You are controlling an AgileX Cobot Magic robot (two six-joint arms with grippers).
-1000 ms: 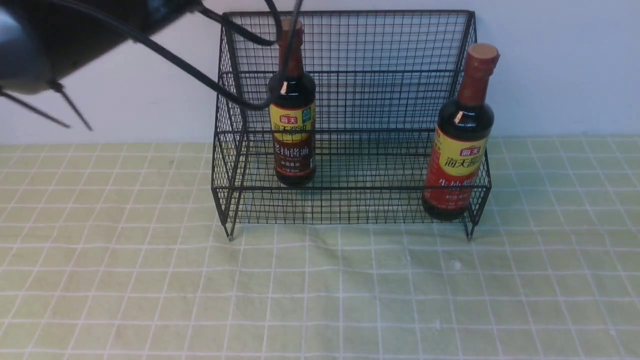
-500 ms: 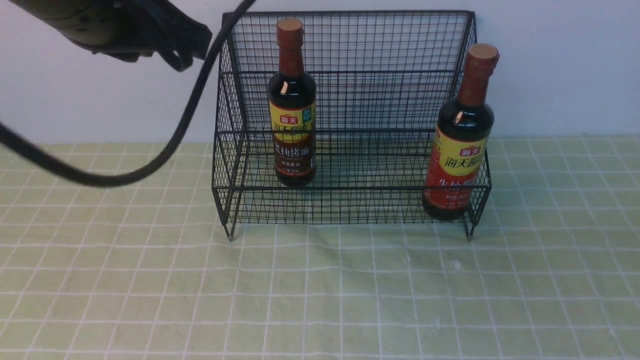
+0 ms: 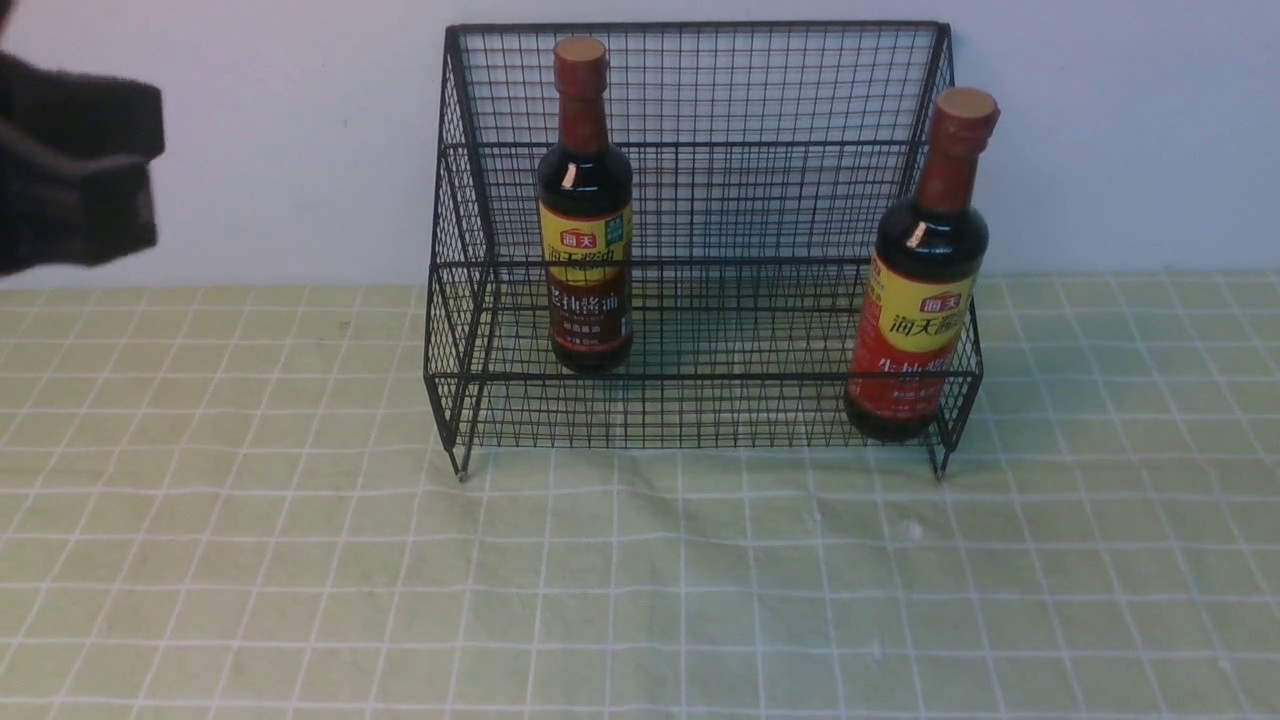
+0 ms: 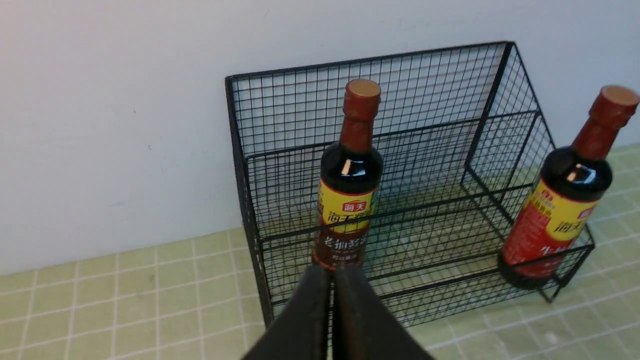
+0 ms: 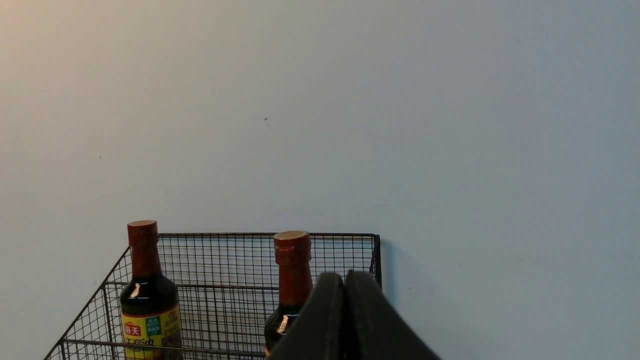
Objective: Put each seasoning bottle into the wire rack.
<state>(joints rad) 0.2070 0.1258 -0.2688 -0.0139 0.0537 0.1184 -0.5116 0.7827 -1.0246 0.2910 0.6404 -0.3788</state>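
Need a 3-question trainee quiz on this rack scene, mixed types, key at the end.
1. True or false: both grippers, left and right, are shut.
2. Multiple choice: where is the bottle with the yellow-and-red label?
a) on the cloth in front of the rack
b) in the rack, toward its right end
c) in the left gripper
3. Fill in the blank: the bottle with the yellow-and-brown label stands in the black wire ____.

Key: 1 true; 2 b; 3 rack
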